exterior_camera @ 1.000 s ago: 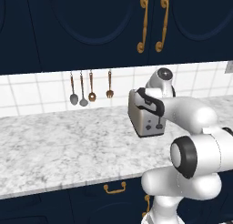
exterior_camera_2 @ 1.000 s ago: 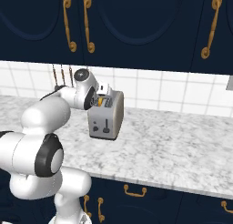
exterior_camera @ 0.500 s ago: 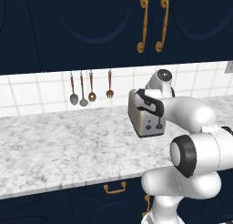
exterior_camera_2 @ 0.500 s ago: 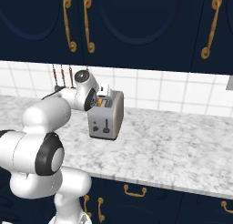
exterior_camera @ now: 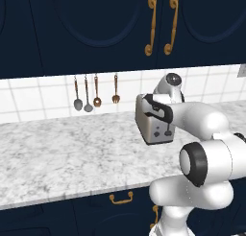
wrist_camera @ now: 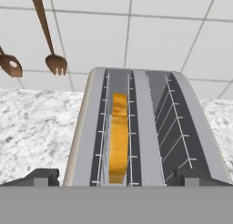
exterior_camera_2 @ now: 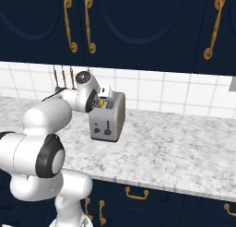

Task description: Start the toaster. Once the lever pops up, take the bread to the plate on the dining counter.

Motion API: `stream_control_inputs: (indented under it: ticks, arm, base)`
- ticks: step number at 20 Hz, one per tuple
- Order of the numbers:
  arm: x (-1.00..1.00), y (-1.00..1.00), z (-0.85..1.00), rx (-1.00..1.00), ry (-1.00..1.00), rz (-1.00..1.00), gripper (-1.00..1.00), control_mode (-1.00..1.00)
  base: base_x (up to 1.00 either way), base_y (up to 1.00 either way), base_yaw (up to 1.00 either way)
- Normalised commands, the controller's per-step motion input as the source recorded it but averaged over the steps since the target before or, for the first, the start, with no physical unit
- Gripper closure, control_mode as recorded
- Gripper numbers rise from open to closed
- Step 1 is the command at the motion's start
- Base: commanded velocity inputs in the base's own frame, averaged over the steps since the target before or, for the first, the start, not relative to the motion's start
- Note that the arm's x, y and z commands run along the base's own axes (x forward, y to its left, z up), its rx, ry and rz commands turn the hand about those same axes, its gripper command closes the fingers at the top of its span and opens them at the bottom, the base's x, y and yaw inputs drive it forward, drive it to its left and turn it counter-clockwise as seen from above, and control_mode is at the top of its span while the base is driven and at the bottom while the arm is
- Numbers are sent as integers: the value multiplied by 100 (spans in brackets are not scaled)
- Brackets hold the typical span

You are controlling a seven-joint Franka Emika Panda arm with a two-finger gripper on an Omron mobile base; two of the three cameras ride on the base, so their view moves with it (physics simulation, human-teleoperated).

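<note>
Marble desk (exterior_camera: 72,153) under navy cabinets, tiled wall behind. Pincer (wrist_camera: 116,176) hovers directly over the toaster (exterior_camera_2: 108,116), jaws wide open, holding nothing. Bread (wrist_camera: 119,136) sits in the slot just below the pincer; neighbouring slot empty.

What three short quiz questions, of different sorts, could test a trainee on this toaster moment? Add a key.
1. True or false: the bread sits in the left-hand slot of the toaster as the hand view shows it.
2. The gripper is: A) shut on the bread; B) open above the toaster; C) pressing a knob.
3. Fill in: on the tiled wall behind the marble worktop hang several ____.

Key: 1 true. 2 B: the finger tips stand wide apart, one at each side of the toaster's top, holding nothing. 3 utensils.
</note>
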Motion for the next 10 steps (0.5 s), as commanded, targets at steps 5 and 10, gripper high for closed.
stream_control_inputs:
  ticks: [5, 10]
  arm:
    - [0, 0, 0, 0, 0, 0, -100, -100]
    - [0, 0, 0, 0, 0, 0, -100, -100]
  base:
    - [0, 0, 0]
    - [0, 0, 0]
